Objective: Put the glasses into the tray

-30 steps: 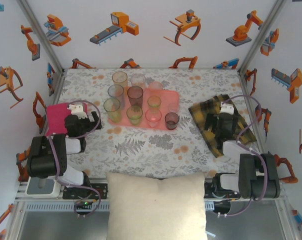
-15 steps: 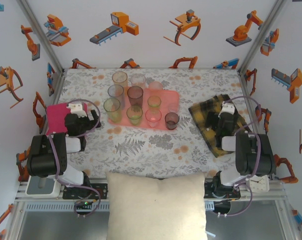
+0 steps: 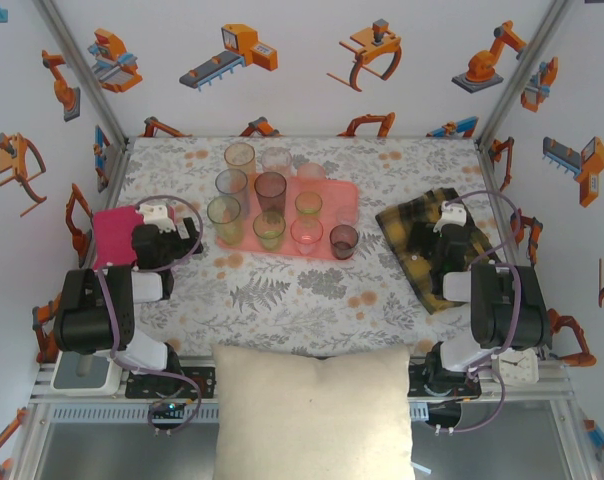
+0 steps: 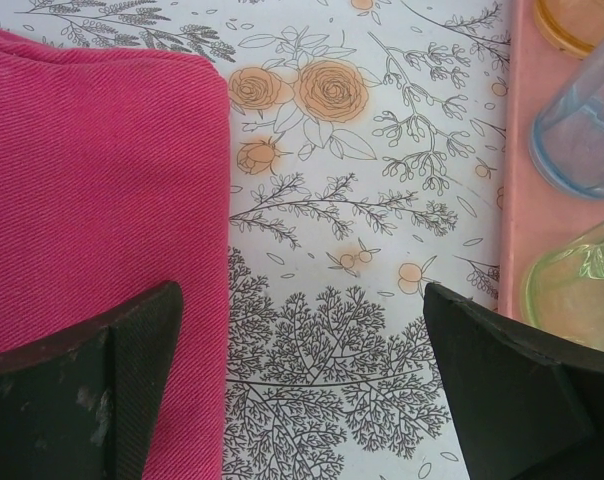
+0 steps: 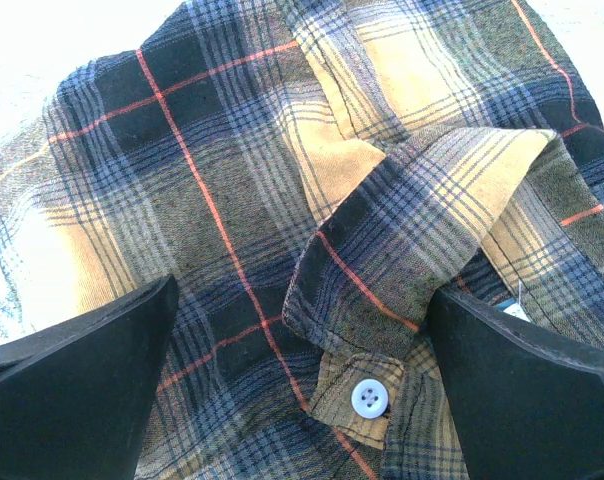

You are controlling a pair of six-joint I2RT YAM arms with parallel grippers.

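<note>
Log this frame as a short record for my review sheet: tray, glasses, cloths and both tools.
tray: salmon-pink, mid-table on the floral table
glasses: about ten tinted tumblers, upright, grouped on the tray; whether the far row stands on it is unclear
left tool: open, empty, over bare table between magenta cloth and tray edge
right tool: open, empty, over plaid cloth
task state: looks done or nearly done
</note>
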